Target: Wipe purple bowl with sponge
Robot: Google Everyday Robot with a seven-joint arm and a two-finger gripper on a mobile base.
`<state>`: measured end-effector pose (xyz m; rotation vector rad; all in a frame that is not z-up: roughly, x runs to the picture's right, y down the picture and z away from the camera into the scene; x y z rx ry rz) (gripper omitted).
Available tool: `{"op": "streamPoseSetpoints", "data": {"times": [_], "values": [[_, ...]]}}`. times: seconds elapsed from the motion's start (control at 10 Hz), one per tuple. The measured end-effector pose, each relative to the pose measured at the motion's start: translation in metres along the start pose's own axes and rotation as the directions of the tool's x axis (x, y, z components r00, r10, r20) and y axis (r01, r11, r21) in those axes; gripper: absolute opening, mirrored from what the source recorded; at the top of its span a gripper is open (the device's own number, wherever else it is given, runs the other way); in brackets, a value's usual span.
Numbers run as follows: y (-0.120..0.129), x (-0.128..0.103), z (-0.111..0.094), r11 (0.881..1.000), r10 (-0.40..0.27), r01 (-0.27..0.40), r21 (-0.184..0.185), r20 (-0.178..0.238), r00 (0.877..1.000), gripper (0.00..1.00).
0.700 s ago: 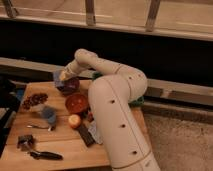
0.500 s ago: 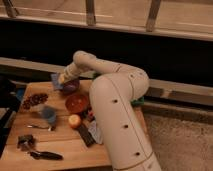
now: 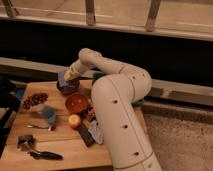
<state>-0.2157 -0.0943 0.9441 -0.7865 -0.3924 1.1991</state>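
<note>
The purple bowl [image 3: 68, 89] sits at the back of the wooden table [image 3: 60, 150], just behind an orange bowl. My gripper [image 3: 67, 78] reaches down from the white arm to the bowl's left rim. It is shut on a pale bluish sponge [image 3: 62, 77], held at the top of the bowl. The bowl's inside is mostly hidden by the gripper and the sponge.
An orange bowl [image 3: 76, 102], an orange fruit [image 3: 75, 120], a blue cup [image 3: 48, 115], a pile of dark red fruit [image 3: 34, 100], a spoon [image 3: 36, 127], a dark bar [image 3: 86, 135] and dark tools [image 3: 44, 155] lie on the table. A green object [image 3: 98, 76] sits behind the arm.
The gripper with the sponge has shifted a little to the right over the purple bowl. The other things on the table have not moved.
</note>
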Motion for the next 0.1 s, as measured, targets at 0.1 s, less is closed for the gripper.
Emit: {"op": "streamPoseSetpoints", "data": {"times": [0.1], "values": [[-0.0079, -0.0065, -0.0032, 1.0, 0.005, -0.005, -0.005, 0.011, 1.0, 0.0]]}}
